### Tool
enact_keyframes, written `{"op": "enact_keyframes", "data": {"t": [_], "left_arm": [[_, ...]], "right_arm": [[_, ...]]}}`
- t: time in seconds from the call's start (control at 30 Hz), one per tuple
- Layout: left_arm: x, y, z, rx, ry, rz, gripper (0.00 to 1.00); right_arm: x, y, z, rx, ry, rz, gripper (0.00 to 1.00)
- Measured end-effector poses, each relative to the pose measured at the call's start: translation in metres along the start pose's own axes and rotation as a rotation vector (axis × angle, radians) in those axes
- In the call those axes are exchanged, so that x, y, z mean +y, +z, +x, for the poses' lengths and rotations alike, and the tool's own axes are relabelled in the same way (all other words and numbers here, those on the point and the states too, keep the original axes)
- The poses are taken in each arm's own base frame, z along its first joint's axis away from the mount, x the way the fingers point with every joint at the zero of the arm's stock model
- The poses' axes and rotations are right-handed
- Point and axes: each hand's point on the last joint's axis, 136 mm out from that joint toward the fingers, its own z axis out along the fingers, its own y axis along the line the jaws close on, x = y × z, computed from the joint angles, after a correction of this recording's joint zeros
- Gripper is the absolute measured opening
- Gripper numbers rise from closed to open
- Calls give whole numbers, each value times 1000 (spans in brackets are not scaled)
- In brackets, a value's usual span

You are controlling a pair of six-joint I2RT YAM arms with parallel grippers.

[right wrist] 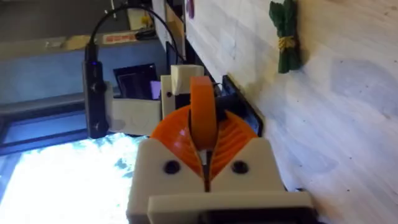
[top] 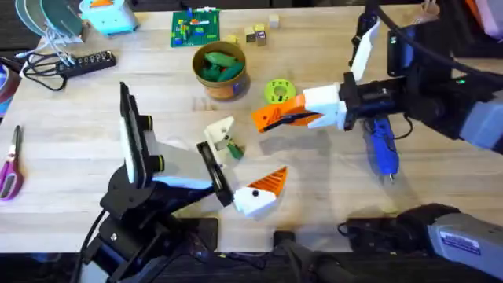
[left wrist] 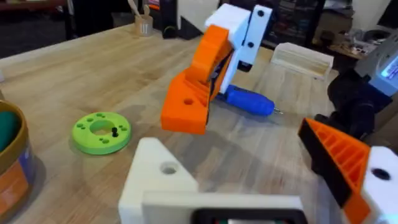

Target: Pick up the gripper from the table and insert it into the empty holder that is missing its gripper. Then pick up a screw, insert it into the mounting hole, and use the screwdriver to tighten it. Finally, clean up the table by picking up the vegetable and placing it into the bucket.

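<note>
My right gripper point(top: 271, 118) is shut on the loose orange ribbed gripper point(left wrist: 186, 102), held above the table beside the lime-green disc point(top: 279, 90); the wedge point(right wrist: 202, 115) stands pinched between its orange pads. My left gripper point(top: 244, 157) is open; its plain white holder point(left wrist: 158, 174) has no orange tip, and its other finger point(left wrist: 339, 155) carries one. The small dark green vegetable point(top: 232, 147) lies on the table by the holder point(top: 220, 130). The blue screwdriver point(top: 383, 145) lies to the right. A black screw point(left wrist: 115, 132) sits on the disc point(left wrist: 101, 130). The orange-brown bucket point(top: 220, 71) stands behind.
The bucket holds larger green toy vegetables. A green brick plate point(top: 196, 27) and small wooden blocks point(top: 255, 33) sit at the back. A power strip point(top: 78, 63) and scissors point(top: 9, 165) lie at the left.
</note>
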Motion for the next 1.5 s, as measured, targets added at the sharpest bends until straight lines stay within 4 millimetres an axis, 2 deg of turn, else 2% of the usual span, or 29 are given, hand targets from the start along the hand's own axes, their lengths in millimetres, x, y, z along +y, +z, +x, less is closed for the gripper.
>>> {"op": "enact_keyframes", "data": {"t": [0.2,0.47,0.8,1.2,1.5], "left_arm": [[0,0,0,0,-18,0,995],[0,0,0,0,-21,0,993],[2,0,0,-2,-28,-12,993],[5,0,0,-3,-53,-30,993],[14,-1,-2,-12,-57,-78,993]], "right_arm": [[0,11,0,63,89,-52,9],[10,25,8,123,70,-86,9],[6,46,9,175,73,-101,9],[0,61,4,181,117,-92,9],[7,80,0,151,92,-89,9]]}}
